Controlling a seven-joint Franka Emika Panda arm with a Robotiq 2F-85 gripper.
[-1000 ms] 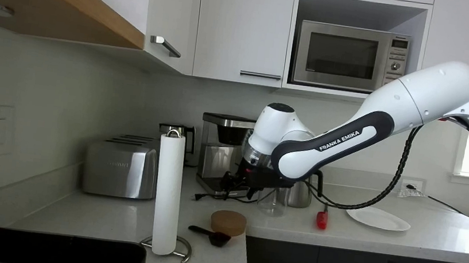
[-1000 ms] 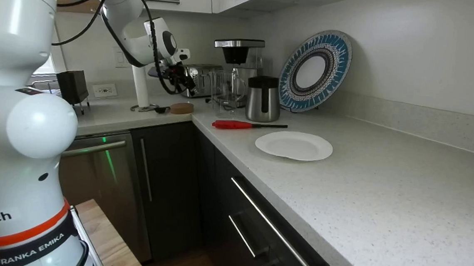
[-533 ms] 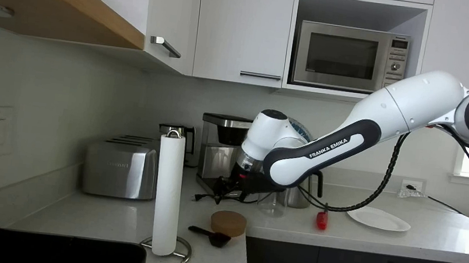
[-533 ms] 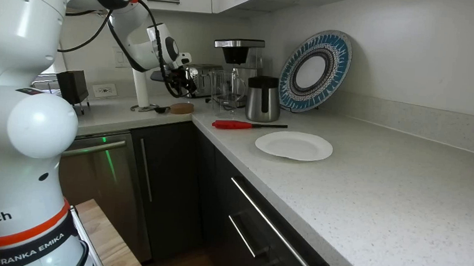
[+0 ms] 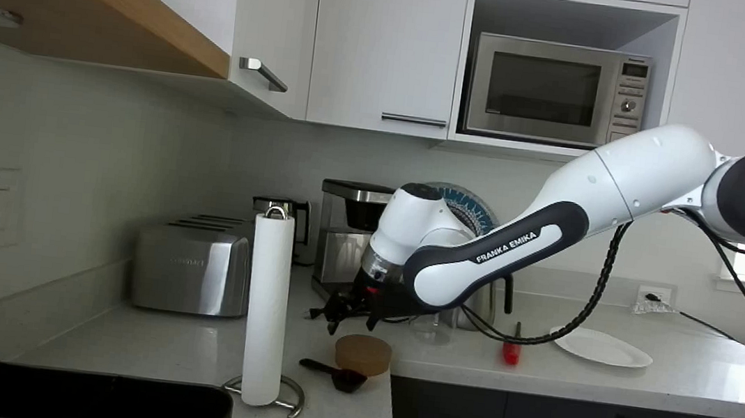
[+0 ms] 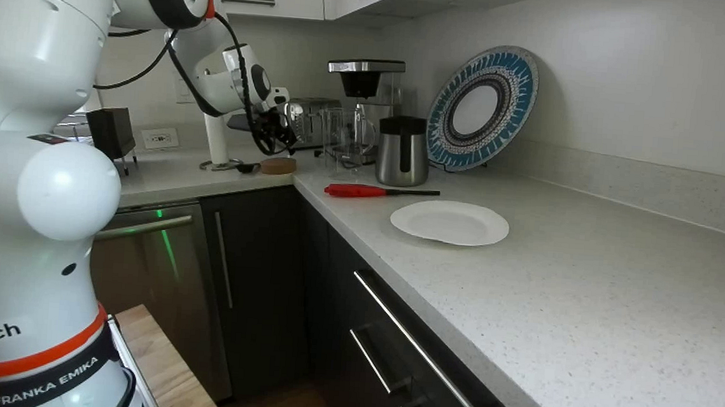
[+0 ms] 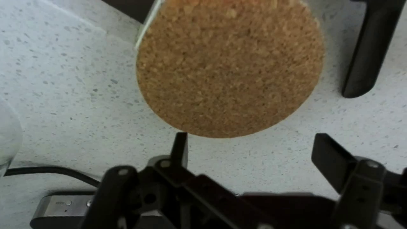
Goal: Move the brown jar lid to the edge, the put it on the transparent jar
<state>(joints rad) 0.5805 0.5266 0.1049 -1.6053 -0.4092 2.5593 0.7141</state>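
Note:
The brown jar lid (image 5: 363, 355) is a thick cork disc lying flat at the inner corner of the counter. It also shows in the other exterior view (image 6: 278, 166) and fills the upper middle of the wrist view (image 7: 232, 70), with its upper left side at the counter edge. My gripper (image 7: 251, 136) is open and empty, its fingers spread wide, above and just behind the lid; it also shows in an exterior view (image 5: 352, 326). The transparent jar (image 6: 341, 141) stands behind the lid, partly hidden by the arm in an exterior view (image 5: 432, 329) and cut off in the wrist view (image 7: 8, 133).
A black scoop (image 5: 347, 380) lies beside the lid. A paper towel holder (image 5: 268, 309), toaster (image 5: 194, 266) and coffee maker (image 6: 365, 68) stand nearby. A steel kettle (image 6: 402, 155) is next to the jar. A red-handled tool (image 6: 357, 191) and white plate (image 6: 450, 222) lie further along.
The arm has come down, and in an exterior view the gripper has moved down and left, closer to the lid. The lid and jar have not moved.

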